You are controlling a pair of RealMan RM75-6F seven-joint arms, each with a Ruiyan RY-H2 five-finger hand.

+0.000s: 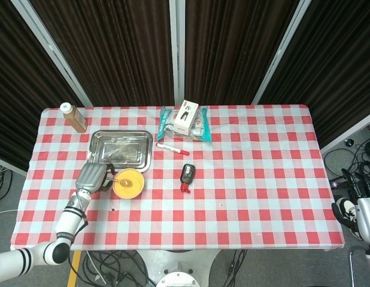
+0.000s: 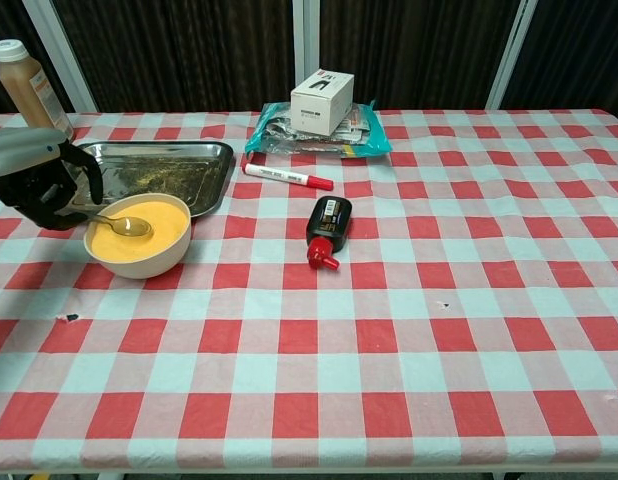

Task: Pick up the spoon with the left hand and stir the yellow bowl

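Observation:
The yellow bowl (image 2: 139,240) (image 1: 129,185) stands on the checked cloth at the left, just in front of the steel tray. My left hand (image 2: 34,185) (image 1: 91,177) is at the bowl's left side and grips the handle of the metal spoon (image 2: 129,225) (image 1: 123,182). The spoon's head lies inside the bowl on the yellow contents. My right hand (image 1: 360,216) hangs off the table's right edge, far from everything, partly cut off by the frame, with nothing in it.
A steel tray (image 2: 219,150) sits behind the bowl, a brown bottle (image 2: 24,85) at the back left. A red marker (image 2: 287,177), a black bottle with a red cap (image 2: 327,228), and a white box (image 2: 322,98) on a teal packet (image 2: 369,135) lie mid-table.

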